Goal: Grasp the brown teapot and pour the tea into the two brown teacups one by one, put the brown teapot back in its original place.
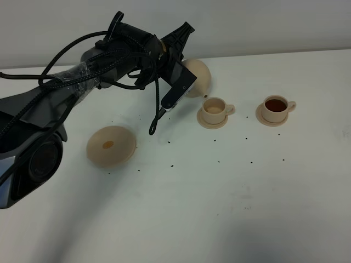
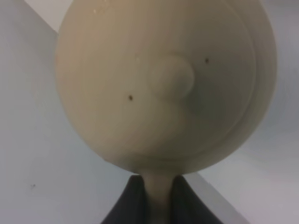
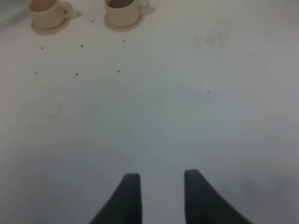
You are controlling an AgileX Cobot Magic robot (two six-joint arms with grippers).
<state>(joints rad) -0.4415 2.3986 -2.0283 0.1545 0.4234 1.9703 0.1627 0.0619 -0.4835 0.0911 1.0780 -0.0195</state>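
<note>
Big dark L arm (image 1: 33, 142) w/ black cables (image 1: 66, 55) fills the near left of the high view. It reaches up and over to the back of the white table (image 1: 219, 208). L gripper (image 2: 159, 203) has its jaws clenched on the loop handle of the brown teapot (image 1: 201, 74), one jaw each side, handle squeezed btwn them.

Pot is up off the table, at the back, just beside the near teacup (image 1: 215, 108). It is tipped over: handle end up by the jaws, short spout down and pointing at that cup's rim. So the handle-to-spout line slants down toward the cup. Lid knob (image 2: 174, 79) faces the wrist cam. Can't tell if tea is running out.

Near teacup looks pale inside. Far teacup (image 1: 276, 107), well apart from the pot, has dark tea in it. Both sit on small saucers (image 1: 211, 124).

Big saucer (image 1: 118, 154) w/ a darker spot in the middle lies off to the left, well apart from the pot. Small dark specks (image 1: 219, 161) dot the table.

R gripper (image 3: 159, 196) hangs over the table, jaws released and apart.
</note>
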